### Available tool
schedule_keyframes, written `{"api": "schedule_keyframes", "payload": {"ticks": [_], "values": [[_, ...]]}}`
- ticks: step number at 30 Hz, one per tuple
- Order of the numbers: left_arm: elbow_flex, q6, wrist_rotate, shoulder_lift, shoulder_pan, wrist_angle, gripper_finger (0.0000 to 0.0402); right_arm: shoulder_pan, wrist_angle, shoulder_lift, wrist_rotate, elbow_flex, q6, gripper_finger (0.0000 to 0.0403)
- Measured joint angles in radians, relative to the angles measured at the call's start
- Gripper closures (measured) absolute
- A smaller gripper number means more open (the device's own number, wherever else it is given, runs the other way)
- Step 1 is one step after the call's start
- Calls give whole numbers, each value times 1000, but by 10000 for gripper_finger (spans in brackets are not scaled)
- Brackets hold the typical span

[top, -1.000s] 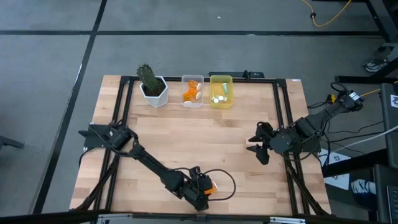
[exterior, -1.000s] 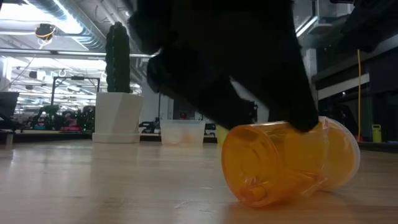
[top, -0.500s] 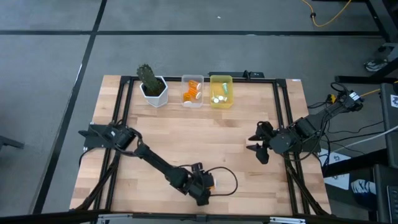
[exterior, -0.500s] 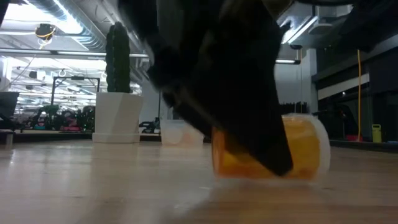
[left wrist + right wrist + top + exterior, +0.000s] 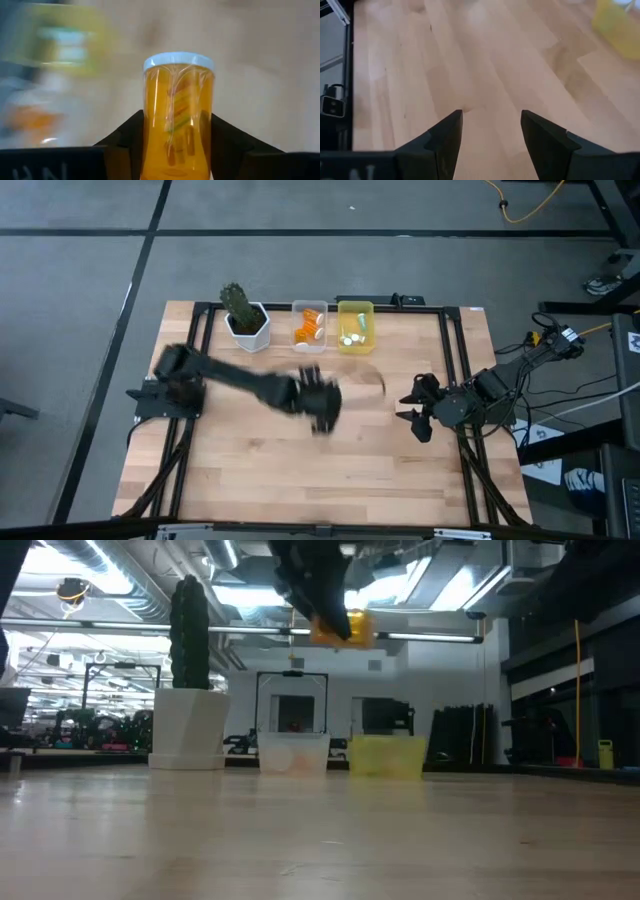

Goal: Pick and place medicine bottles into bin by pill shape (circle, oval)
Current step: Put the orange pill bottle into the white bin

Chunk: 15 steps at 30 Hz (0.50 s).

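Above the table's middle, we see the left gripper [image 5: 322,402] clamped on an orange pill bottle [image 5: 177,112], white cap forward, lifted clear. We judge it light, rigid, slick plastic; a mid-body hold suits. Right gripper [image 5: 417,418] waits, fingers apart.

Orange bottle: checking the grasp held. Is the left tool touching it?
Touching. The left wrist view shows the left tool with both fingers pressed against the orange bottle.

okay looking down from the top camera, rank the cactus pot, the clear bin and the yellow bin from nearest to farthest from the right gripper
1. Yellow bin, back edge, closest to the right gripper.
2. Clear bin, beside it, toward the left arm.
3. Cactus pot, farthest, back left.
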<state>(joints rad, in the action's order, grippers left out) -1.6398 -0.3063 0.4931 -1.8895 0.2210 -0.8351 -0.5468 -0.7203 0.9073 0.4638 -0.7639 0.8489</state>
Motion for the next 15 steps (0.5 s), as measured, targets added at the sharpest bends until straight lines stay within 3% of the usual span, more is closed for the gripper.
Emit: {"api": "schedule_keyframes", "payload": {"ticks": [2, 10, 15], "values": [[-2, 42, 26, 46, -82, -19, 254, 0, 0, 0, 16, 0, -17, 198], [-1, 249, -68, 71, -446, -21, 254, 0, 4, 0, 41, 0, -43, 198], [0, 252, -151, 67, -620, -9, 227, 0, 4, 0, 40, 0, -43, 198]]}}
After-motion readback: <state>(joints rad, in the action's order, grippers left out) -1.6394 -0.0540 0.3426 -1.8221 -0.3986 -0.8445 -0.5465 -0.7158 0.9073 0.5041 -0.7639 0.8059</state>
